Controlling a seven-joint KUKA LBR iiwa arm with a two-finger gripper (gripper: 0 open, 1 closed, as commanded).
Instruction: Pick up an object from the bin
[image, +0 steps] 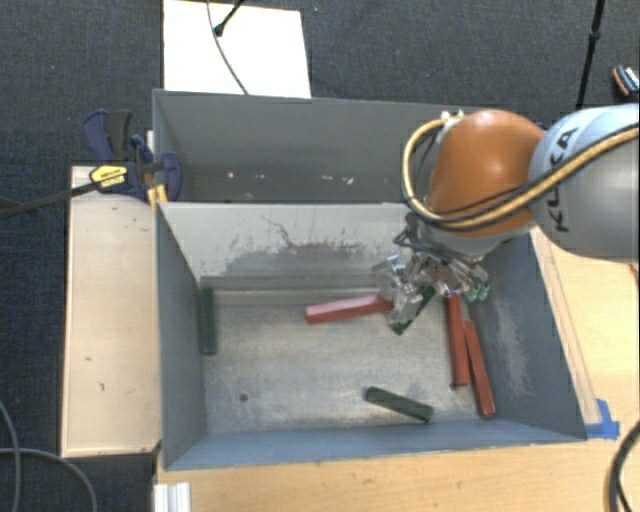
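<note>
1. Gripper (405, 300) sits low at the right end of a pink-red bar (340, 311) lying mid-bin; I cannot tell how far open it is.
2. Two red-brown sticks (468, 358) lie just to its right.

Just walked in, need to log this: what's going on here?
The KUKA arm reaches in from the right, its gripper down at the right end of a pinkish-red bar lying mid-bin. Whether it grips the bar is unclear. Two red-brown sticks lie to its right; a dark green block lies left, another dark strip in front.
</note>
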